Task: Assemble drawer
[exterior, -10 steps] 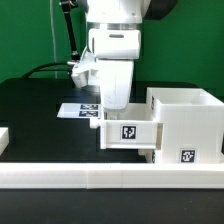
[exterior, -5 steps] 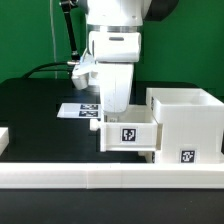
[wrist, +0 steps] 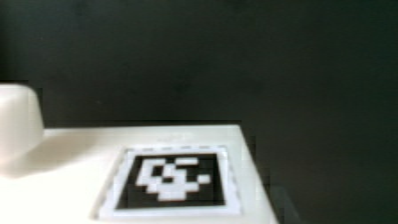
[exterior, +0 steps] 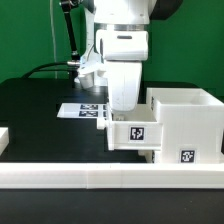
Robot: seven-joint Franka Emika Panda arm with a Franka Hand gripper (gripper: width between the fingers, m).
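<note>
The white hollow housing point(exterior: 188, 118) of the drawer stands at the exterior view's right, with a tag low on its front. A small white open-top tray point(exterior: 135, 134) with a tag on its front is about level at the housing's open left side and partly inside it. My gripper point(exterior: 124, 108) reaches down into the tray from above and grips its wall; the fingertips are hidden behind the tray. The wrist view shows a white tagged face point(wrist: 173, 180) close below, over the black table, and no fingers.
The marker board point(exterior: 82, 110) lies flat on the black table behind the tray. The long low white border wall point(exterior: 90, 180) runs along the front. A white part point(exterior: 4, 138) is cut off at the exterior view's left edge. A black cable hangs behind the arm.
My gripper and the tray have moved together toward the exterior view's right, so the tray is further into the housing and still about level.
</note>
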